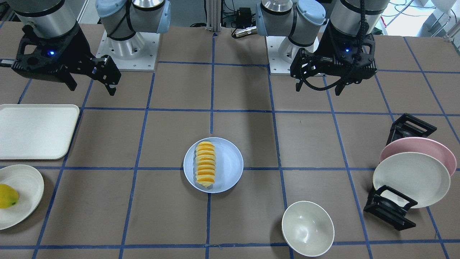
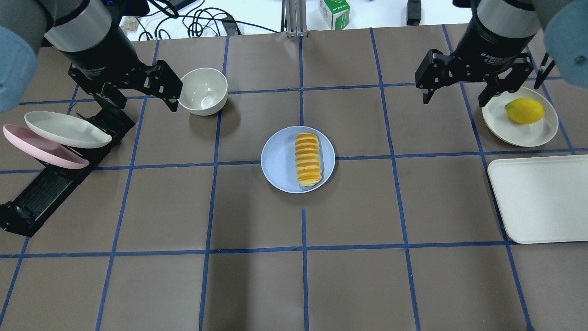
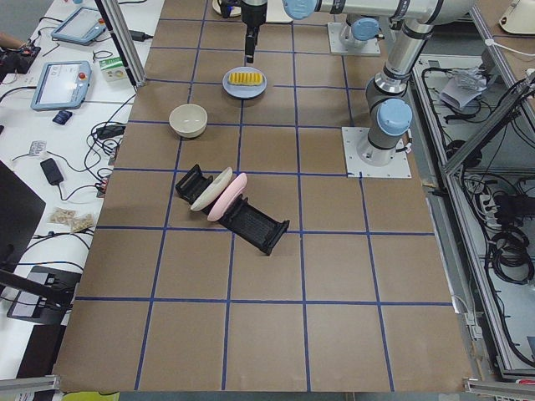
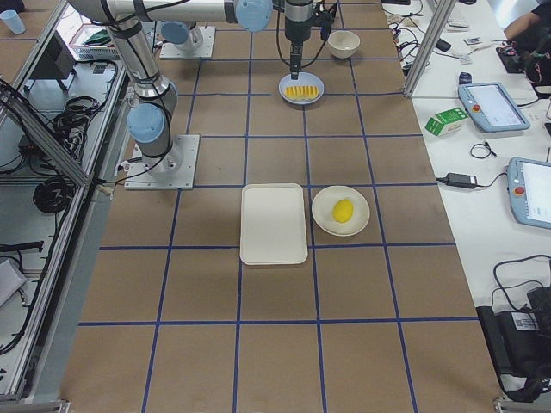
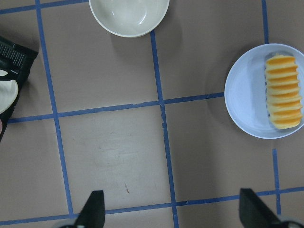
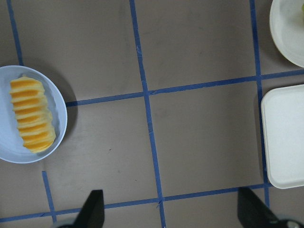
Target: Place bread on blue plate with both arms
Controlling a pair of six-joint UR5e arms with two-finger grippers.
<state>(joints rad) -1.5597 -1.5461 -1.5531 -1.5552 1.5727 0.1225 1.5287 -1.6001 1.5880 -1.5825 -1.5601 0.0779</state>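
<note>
The bread (image 2: 308, 159) lies lengthwise on the blue plate (image 2: 280, 161) at the table's middle, on the half of the plate toward my right arm. It also shows in the front view (image 1: 205, 164) and in both wrist views (image 5: 284, 91) (image 6: 31, 115). My left gripper (image 2: 136, 102) hangs open and empty, high above the table, well to the left of the plate (image 5: 244, 90). My right gripper (image 2: 455, 100) hangs open and empty, high and well to the right of the plate (image 6: 58, 107).
A white bowl (image 2: 203, 90) stands near my left gripper. A black dish rack (image 2: 55, 184) at the left holds a pink plate and a cream plate. At the right are a cream plate with a yellow fruit (image 2: 523, 110) and a white tray (image 2: 542, 197).
</note>
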